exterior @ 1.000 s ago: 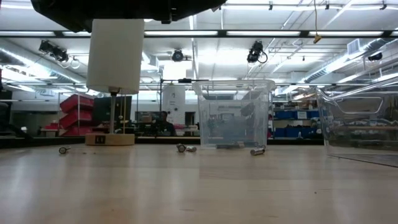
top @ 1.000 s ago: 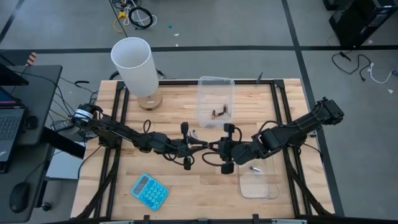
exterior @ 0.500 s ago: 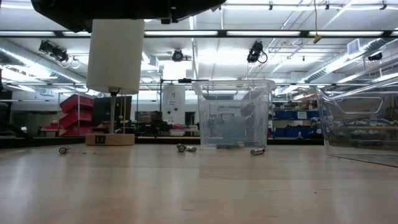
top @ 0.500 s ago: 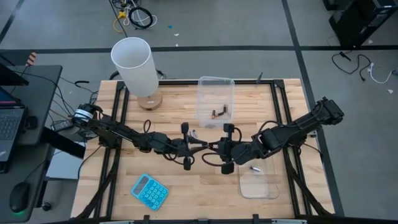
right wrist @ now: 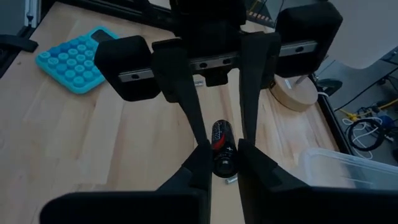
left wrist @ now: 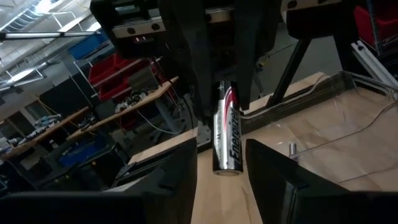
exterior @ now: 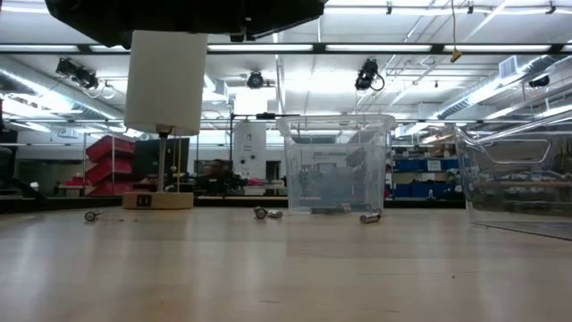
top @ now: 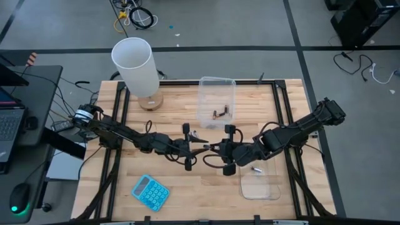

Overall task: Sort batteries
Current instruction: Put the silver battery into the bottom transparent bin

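Batteries are the objects being sorted; one battery (left wrist: 226, 134), silver and black with red lettering, is held in the air between the two grippers above the middle of the table (top: 187, 187). The right gripper (top: 211, 149) pinches this cell between its fingertips (right wrist: 198, 167). The left gripper (top: 201, 147) faces it nose to nose; its fingers (left wrist: 172, 180) stand spread on either side of the cell without pressing it. Both arms reach in high from opposite sides and meet just short of the near wall of a clear tub (top: 216, 102) that stands at the middle of the far edge. Three dark cells (top: 220, 113) lie on the floor of that tub. A second, shallow clear tub (top: 260, 185) sits toward the right near corner, and a silvery cell (top: 255, 169) lies at its far rim. In the low view, three loose cells rest on the wood: one near the lamp base (exterior: 90, 215), one in front of the far tub (exterior: 262, 213), and one beside that tub (exterior: 369, 216). A white-shaded lamp (top: 134, 64) stands at the left far corner. A blue calculator (top: 150, 192) lies near the left near edge.
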### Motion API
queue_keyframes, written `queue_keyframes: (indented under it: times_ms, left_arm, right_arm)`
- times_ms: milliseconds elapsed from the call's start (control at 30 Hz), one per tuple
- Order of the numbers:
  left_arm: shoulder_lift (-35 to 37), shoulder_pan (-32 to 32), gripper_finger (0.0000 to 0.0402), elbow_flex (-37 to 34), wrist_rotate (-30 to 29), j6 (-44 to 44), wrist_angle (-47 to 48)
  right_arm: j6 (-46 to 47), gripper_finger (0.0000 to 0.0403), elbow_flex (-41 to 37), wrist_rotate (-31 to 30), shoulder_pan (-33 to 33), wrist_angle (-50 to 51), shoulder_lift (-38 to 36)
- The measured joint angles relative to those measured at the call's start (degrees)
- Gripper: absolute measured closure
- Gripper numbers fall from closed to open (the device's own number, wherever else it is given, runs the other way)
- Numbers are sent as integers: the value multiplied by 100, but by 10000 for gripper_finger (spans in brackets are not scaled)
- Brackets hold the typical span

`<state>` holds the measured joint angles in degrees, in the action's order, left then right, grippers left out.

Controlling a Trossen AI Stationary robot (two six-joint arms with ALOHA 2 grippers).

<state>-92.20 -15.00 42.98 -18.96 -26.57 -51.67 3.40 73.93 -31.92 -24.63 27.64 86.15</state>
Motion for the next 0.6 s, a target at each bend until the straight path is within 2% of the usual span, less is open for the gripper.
queue_keyframes:
  times_ms: [233, 400, 600]
  left_arm:
    - [0, -23, 263, 0, -122, 179, 108]
    - [0, -129, 263, 0, -603, 246, 516]
    - [0, -370, 263, 0, -673, 566, 890]
  right_arm:
    - [298, 360, 0, -7, -20, 325, 0]
    - [867, 359, -2, -10, -120, 852, 0]
    - [1647, 359, -2, 77, -324, 1597, -11]
